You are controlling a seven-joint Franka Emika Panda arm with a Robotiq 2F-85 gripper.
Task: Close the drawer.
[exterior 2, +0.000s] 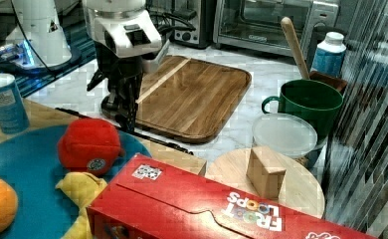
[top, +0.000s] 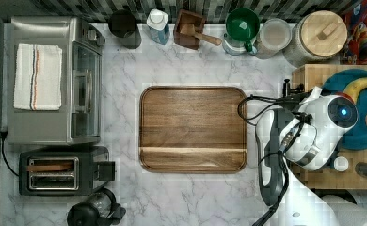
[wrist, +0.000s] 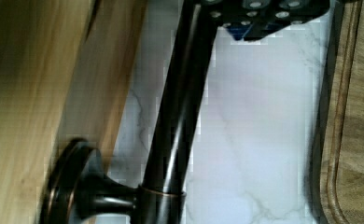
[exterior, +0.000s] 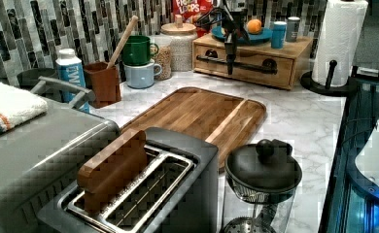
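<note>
We see a marble counter with a brown cutting board at its middle, a toaster oven and a toaster at the top view's left. At the top view's right stands a light-wood chest carrying a blue plate with an orange. The drawer sits in the chest's front face; in the left view it looks flush with the chest, or nearly so. The white arm reaches in from the top view's lower right. Along the drawer front runs a dark bar handle, fixed on a round mount to the pale wood. The gripper hangs down right at that bar in the left view, but we cannot tell whether its fingers are parted or clenched on it.
</note>
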